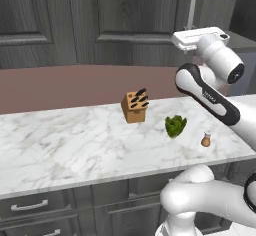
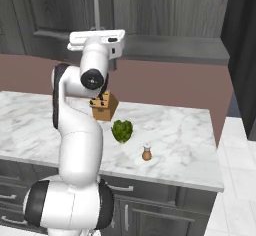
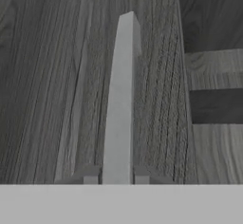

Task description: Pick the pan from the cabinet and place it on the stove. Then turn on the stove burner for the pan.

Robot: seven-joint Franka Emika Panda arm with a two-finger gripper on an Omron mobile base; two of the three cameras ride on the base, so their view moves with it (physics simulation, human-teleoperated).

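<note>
The cabinet (image 1: 135,15) is dark grey wood grain, and its door stands closed on the wall above the counter. Its long silver bar handle (image 1: 192,7) rises just above my white hand. In the hand view the handle (image 3: 121,99) runs up the middle, and my gripper (image 3: 116,175) has a dark fingertip pressed against each side of its lower end. From the right base view the gripper (image 2: 97,30) sits at the foot of the handle (image 2: 97,7). The pan is hidden. The stove and its burner are out of view.
A marble counter (image 1: 65,145) runs under the cabinets. On it stand a wooden knife block (image 1: 135,106), a leafy green vegetable (image 1: 175,125) and a small brown shaker (image 1: 206,139). Drawer fronts (image 1: 30,207) line the counter's face. The counter ends at the right (image 2: 212,150).
</note>
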